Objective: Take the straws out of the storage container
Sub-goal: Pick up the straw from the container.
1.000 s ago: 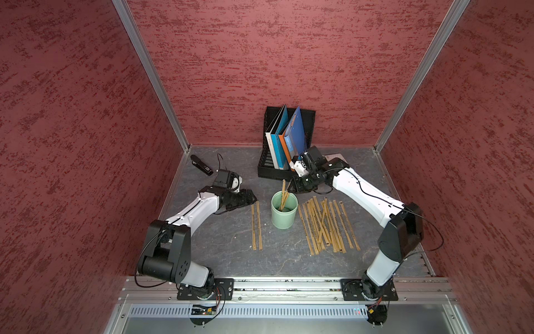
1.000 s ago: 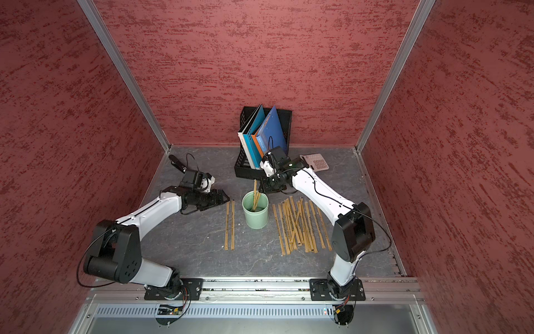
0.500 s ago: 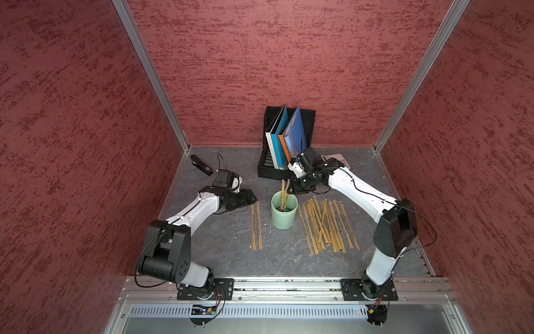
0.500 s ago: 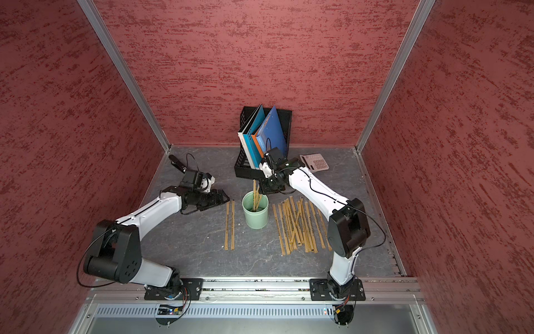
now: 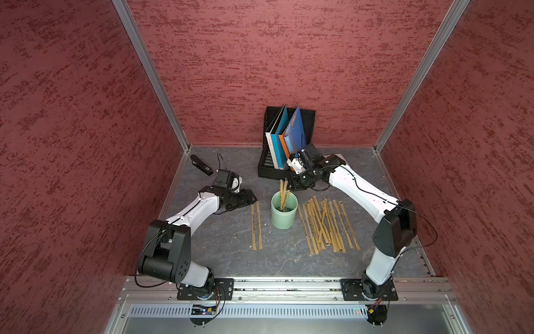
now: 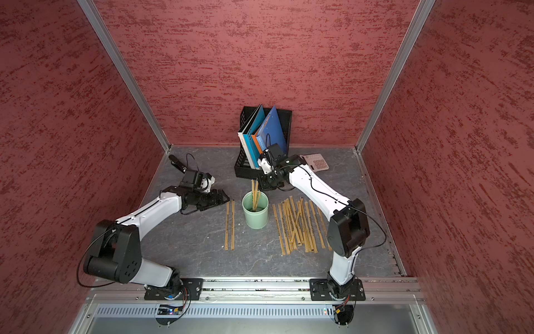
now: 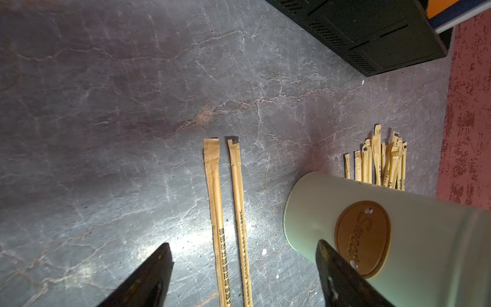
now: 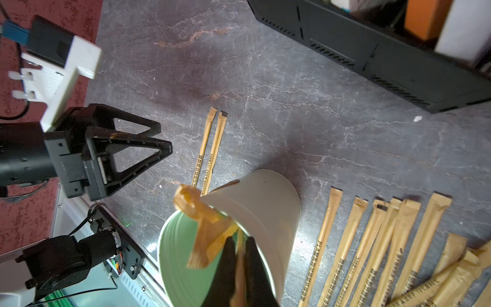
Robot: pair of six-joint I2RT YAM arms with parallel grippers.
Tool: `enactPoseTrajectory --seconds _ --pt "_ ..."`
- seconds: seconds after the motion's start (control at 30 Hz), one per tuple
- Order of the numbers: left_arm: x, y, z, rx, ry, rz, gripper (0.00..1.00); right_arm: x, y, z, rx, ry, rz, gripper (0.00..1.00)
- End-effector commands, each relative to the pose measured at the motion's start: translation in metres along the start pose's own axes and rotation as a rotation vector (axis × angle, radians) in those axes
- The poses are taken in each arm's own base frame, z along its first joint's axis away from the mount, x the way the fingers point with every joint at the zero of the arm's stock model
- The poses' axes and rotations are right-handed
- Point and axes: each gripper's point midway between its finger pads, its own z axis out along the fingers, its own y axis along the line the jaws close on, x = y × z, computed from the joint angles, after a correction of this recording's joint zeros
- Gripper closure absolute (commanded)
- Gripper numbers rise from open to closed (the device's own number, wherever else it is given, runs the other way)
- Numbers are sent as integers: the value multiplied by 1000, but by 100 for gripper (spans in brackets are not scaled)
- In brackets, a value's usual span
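The storage container, a mint-green cup [image 5: 284,214] [image 6: 255,215] [image 7: 313,207] [image 8: 265,202], stands mid-table. A few straws [image 5: 283,192] [image 6: 255,192] stand in it, their tops above the rim. My right gripper [image 5: 291,186] [image 6: 261,185] [image 8: 240,255] is at those tops, over the cup's far rim, shut on one straw [image 8: 240,238]. My left gripper [image 5: 248,199] [image 6: 224,198] [image 7: 243,244] lies low to the cup's left, open and empty, at the far ends of two straws [image 5: 256,225] [image 7: 215,202] lying on the table. Several more straws [image 5: 326,225] [image 6: 300,225] [image 8: 372,239] lie right of the cup.
A black mesh file holder [image 5: 274,170] [image 6: 245,170] with coloured folders stands just behind the cup and the right gripper. A calculator [image 6: 316,162] lies at the back right, a small black device [image 5: 201,165] at the back left. Red walls enclose three sides.
The right gripper has come in over the cup's far rim and its jaws have shut on a straw's top. The left arm has not moved.
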Motion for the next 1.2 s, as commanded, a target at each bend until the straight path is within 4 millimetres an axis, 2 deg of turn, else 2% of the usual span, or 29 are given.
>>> enactPoseTrajectory --seconds 0.0,0.33,0.53,0.87,1.17 --pt "-11 -6 -9 14 -42 22 15 -7 18 -39 -19 -61 -51 94" --pt "-14 -10 -11 30 -57 20 15 4 22 -105 61 -93 -97 94" --pt "-15 -12 -11 42 -58 14 15 14 16 -134 131 -122 -104 95" --pt "-17 -14 -12 50 -69 13 15 3 21 -196 201 -276 -117 96" --pt "-18 -17 -16 61 -80 12 15 6 18 -226 265 -301 -130 98"
